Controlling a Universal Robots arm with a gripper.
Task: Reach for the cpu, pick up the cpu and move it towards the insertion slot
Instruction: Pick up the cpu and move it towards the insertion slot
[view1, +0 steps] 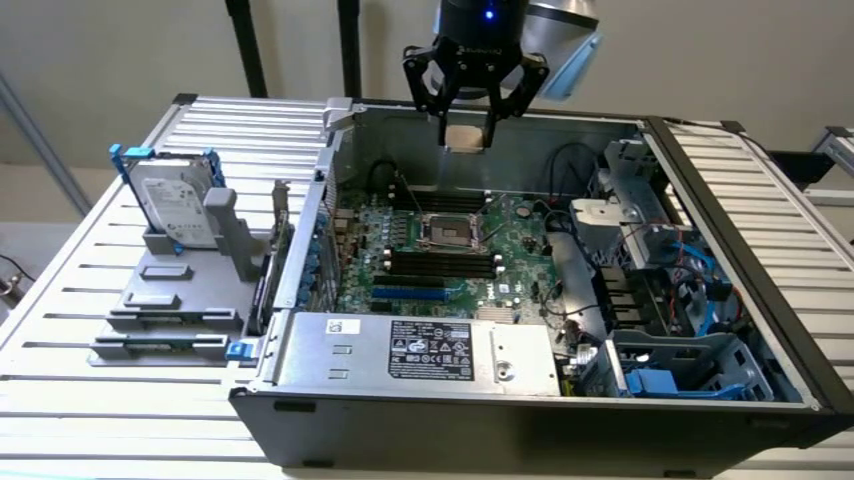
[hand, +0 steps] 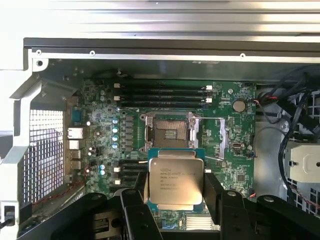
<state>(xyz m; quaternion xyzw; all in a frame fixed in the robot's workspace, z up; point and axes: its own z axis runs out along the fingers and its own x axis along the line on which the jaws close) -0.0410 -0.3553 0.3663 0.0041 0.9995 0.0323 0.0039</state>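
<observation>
One hard drive (view1: 174, 205) upright on the grey rack at nine o'clock of the open case (view1: 534, 420) in the exterior view. Gripper (view1: 466, 138) at twelve o'clock over the case, closed on the cpu (view1: 466, 138), held in the air. Insertion slot (view1: 446, 232) below on the green board (view1: 514, 225), well apart from the cpu; in the wrist view, cpu (hand: 175, 181) between the black fingers (hand: 134, 200), just beside the insertion slot (hand: 169, 131) at its six o'clock.

The gripper (view1: 466, 125) is matte black, with 2 angular fingers (view1: 424, 90) built from linked bars that leave open gaps between them. Above it sits a glossy black cylindrical wrist bearing a small blue light, beside a silver-grey joint housing with a pale blue cap.
</observation>
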